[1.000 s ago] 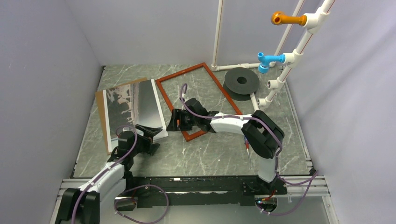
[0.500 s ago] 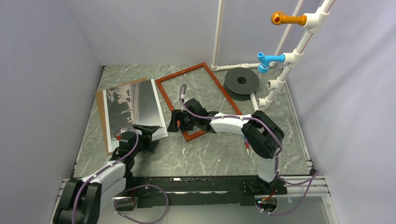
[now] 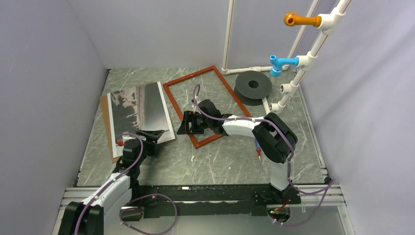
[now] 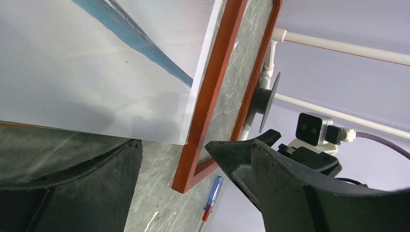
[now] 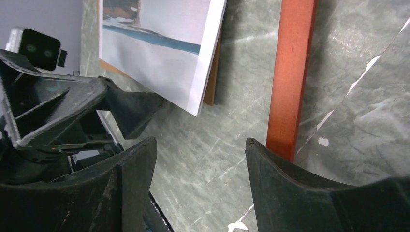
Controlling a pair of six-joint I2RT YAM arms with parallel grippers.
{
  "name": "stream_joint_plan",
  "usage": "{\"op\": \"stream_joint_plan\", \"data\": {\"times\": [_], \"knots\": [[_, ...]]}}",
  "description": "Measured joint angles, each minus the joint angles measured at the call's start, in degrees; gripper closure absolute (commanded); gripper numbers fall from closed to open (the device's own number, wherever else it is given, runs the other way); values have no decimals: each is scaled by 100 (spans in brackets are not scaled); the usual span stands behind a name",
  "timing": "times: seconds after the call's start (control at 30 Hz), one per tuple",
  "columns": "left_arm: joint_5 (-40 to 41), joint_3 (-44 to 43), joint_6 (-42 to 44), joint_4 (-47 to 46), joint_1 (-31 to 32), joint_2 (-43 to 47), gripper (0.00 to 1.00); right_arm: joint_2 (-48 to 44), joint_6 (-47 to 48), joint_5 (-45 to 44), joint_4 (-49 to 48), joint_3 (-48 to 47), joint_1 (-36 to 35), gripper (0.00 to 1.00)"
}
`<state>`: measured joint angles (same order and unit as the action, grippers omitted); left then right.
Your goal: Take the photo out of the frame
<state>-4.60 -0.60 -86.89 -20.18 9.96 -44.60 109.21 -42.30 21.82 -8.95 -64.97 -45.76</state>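
Nearest the bases, the left gripper (image 3: 149, 138) is hanging low over the table (image 3: 220, 156) with its fingers spread apart and nothing between them, just at the near right corner of the photo (image 3: 139, 110). The photo is lying flat on the left half of the table, out of the frame, and is resting on a brown backing panel (image 3: 104, 115) that is showing along its left and near edges. A small screwdriver (image 3: 258, 155) is lying beside the right arm. Further in, the right gripper (image 3: 186, 125) is reaching leftward, jaws likewise parted and holding nothing, and is hovering at the near left corner of the frame (image 3: 172, 100). The frame is lying flat and empty, with the marbled tabletop showing through it; its left rail is running just beside the photo's right edge, with a narrow strip of table between them. Beyond the frame's far right corner, a black disc (image 3: 253, 85) is sitting at the foot of a white pipe stand (image 3: 303, 61).
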Motion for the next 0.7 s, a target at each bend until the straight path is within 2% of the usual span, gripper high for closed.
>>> {"op": "stream_joint_plan", "data": {"times": [0.17, 0.4, 0.53, 0.6, 0.7], "knots": [[4, 0, 74, 122, 0, 74, 15, 208, -20, 125, 13, -2, 4, 46], [68, 0, 101, 415, 0, 509, 13, 516, -22, 343, 138, -302, 2, 56], [146, -46, 367, 577, 0, 647, 1, 776, 37, 435, 264, -671, 2, 49], [153, -273, 739, 949, 0, 632, 1, 966, 92, 448, 343, -927, 2, 44], [131, -990, 1550, 1617, -72, 439, 1, 1283, 173, 400, 446, -1329, 2, 42]]}}
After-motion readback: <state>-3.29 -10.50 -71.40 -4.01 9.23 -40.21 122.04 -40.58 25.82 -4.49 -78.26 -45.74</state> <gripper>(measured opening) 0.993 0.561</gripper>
